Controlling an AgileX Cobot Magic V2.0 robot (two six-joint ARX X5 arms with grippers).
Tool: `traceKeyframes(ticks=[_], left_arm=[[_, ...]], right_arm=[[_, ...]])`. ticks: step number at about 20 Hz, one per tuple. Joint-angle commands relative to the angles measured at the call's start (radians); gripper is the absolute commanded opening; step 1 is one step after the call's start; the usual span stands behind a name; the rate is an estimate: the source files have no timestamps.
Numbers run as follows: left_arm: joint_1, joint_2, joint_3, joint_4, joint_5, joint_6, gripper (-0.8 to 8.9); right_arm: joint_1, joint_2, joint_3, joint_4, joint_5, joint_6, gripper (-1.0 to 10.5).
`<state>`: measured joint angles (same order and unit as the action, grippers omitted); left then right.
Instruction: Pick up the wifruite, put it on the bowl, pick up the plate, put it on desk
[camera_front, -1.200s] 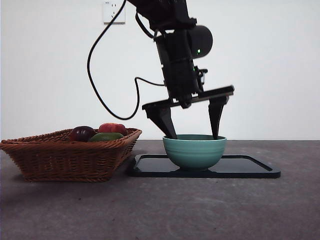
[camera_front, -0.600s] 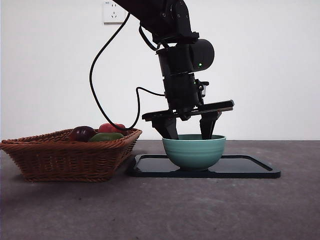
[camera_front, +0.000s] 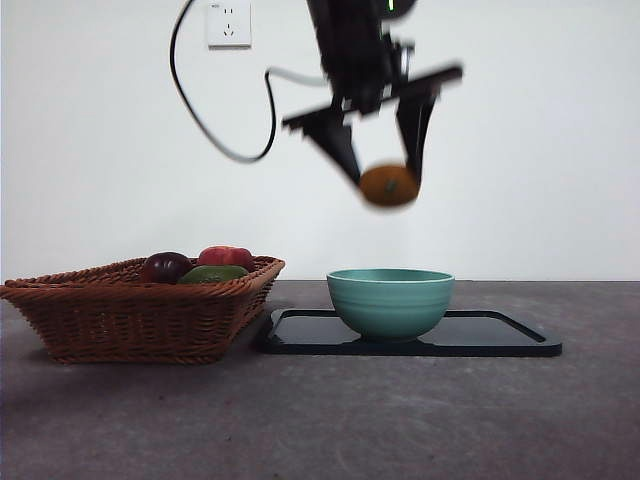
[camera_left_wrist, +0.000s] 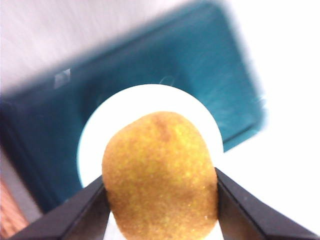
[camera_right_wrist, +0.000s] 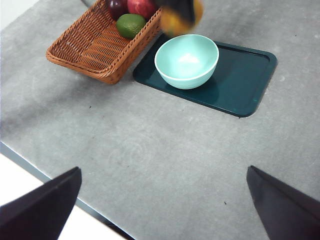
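My left gripper (camera_front: 386, 183) hangs high over the mint-green bowl (camera_front: 390, 302), shut on the orange-brown wifruite (camera_front: 388, 186). In the left wrist view the wifruite (camera_left_wrist: 161, 175) fills the gap between both jaws, with the bowl (camera_left_wrist: 150, 100) straight below it. The bowl stands empty on the dark plate (camera_front: 500, 335), a flat tray on the grey desk (camera_front: 350, 420). My right gripper (camera_right_wrist: 165, 200) is open, far above the desk's near side. From there I see the bowl (camera_right_wrist: 186, 60), the plate (camera_right_wrist: 240, 85) and the held wifruite (camera_right_wrist: 176, 20).
A wicker basket (camera_front: 130, 310) stands left of the plate, almost touching it. It holds a dark purple fruit (camera_front: 165, 266), a red fruit (camera_front: 225, 257) and a green fruit (camera_front: 212, 273). The left arm's cable (camera_front: 200, 120) loops above the basket.
The left gripper's jaws closed inside the bowl, then rose well above it with the wifruite between them. The bowl and plate stayed put.
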<state>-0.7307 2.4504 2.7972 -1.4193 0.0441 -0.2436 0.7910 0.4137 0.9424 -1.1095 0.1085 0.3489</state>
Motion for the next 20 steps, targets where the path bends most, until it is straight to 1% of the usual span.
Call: traceKeyframes(ticks=[1,3,4,6,9,13,15,17,20], left_arm=[[-0.01,0.015,0.102,-0.039,0.001,0.043,1.54],[-0.01,0.009,0.162,-0.05,0.0,0.054,1.53],[-0.01,-0.005,0.166,-0.056,0.0,0.072,1.53],[-0.01,-0.022,0.166,-0.064,0.0,0.09,1.53],[-0.016,-0.051,0.166,-0.072,0.001,0.094,1.54],[-0.027,-0.146,0.114,-0.074,0.002,0.094,1.54],[-0.029,-0.24,0.026,-0.074,0.002,0.098,1.54],[-0.03,-0.362,-0.119,-0.074,0.002,0.105,1.54],[-0.027,-0.567,-0.391,-0.074,-0.003,0.11,1.54]], right_arm=[[0.008,0.002,0.006,0.01,0.004,0.013,6.5],[0.008,0.002,0.006,0.009,0.005,0.014,6.5],[0.007,0.002,0.006,0.01,0.005,0.014,6.5],[0.007,0.002,0.006,0.015,0.004,0.014,6.5],[0.007,0.002,0.008,0.048,0.004,0.014,6.5],[0.007,0.002,0.008,0.1,0.004,0.013,6.5],[0.007,0.002,0.008,0.1,0.004,0.014,6.5],[0.007,0.002,0.008,0.1,0.004,0.028,6.5],[0.007,0.002,0.008,0.1,0.004,0.037,6.5]])
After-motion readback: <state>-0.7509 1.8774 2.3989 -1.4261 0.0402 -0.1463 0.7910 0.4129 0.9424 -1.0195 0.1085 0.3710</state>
